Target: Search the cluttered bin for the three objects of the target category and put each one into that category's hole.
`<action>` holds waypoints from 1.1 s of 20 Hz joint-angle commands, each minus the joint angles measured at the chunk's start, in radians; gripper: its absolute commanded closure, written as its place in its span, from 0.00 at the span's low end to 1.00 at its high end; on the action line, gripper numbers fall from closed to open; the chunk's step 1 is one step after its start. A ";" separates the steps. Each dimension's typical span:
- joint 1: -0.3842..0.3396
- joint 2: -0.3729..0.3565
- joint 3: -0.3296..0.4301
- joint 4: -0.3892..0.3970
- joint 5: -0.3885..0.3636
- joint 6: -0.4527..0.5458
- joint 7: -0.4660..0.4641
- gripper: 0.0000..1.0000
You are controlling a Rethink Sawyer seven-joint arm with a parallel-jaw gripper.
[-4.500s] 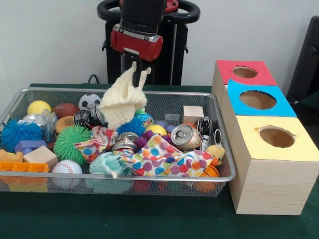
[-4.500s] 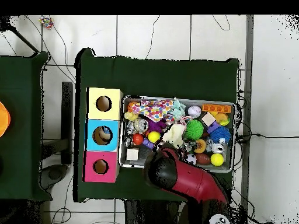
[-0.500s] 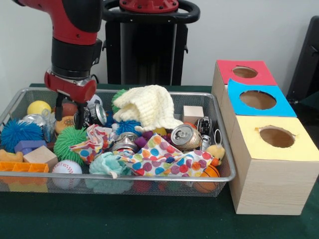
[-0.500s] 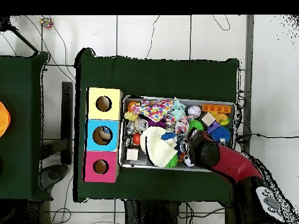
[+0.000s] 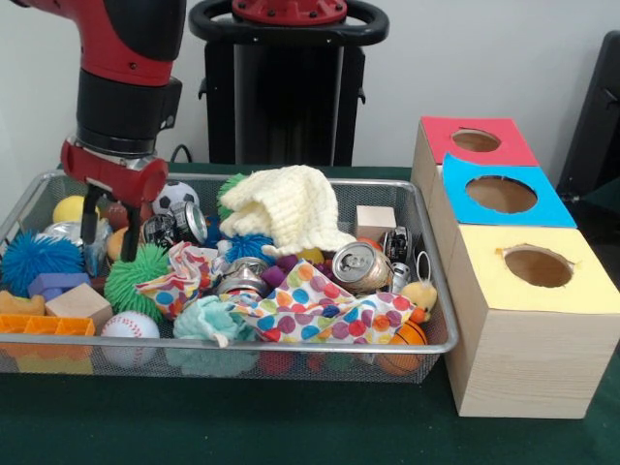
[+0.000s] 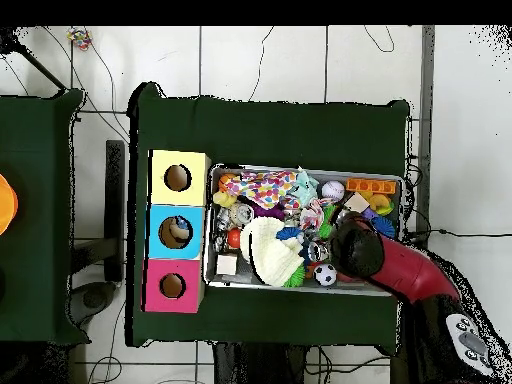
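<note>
The silver wire-mesh bin (image 5: 242, 346) fills the left of the front view, packed with toys, balls, cans and cloths; it also shows in the overhead view (image 6: 290, 289). My gripper (image 5: 109, 237) reaches into its far left corner. Its fingers are apart around a brown football and a toy burger, holding nothing. In the overhead view the arm (image 6: 355, 250) hides the gripper. A cream knitted cloth (image 5: 286, 208) lies loose at the back middle of the bin. The blue-topped box's round hole (image 5: 501, 194) is to the right, between the red and yellow boxes; it also shows in the overhead view (image 6: 176, 232).
Near the gripper are a soccer ball (image 5: 174, 194), a green spiky ball (image 5: 136, 276), a yellow ball (image 5: 73, 207) and a blue spiky ball (image 5: 34, 262). A polka-dot cloth (image 5: 310, 310) and a crushed can (image 5: 360, 266) lie mid-bin. The red box's hole (image 5: 476, 140) and the yellow box's hole (image 5: 538, 266) flank the blue one.
Earlier the gripper held the cream cloth in the air; the cloth now lies released in the bin. In the last half second the gripper moved left in the front view, toward the bin's corner.
</note>
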 commanded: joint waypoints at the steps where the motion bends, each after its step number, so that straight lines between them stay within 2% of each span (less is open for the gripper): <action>1: -0.031 0.044 0.082 -0.080 -0.062 0.098 -0.023 0.00; 8: -0.063 0.008 0.079 0.000 -0.088 0.078 -0.019 0.00; 14: -0.093 0.002 0.090 0.038 -0.123 0.065 -0.014 0.00; 22: -0.131 -0.046 0.100 0.115 -0.161 0.087 -0.010 0.00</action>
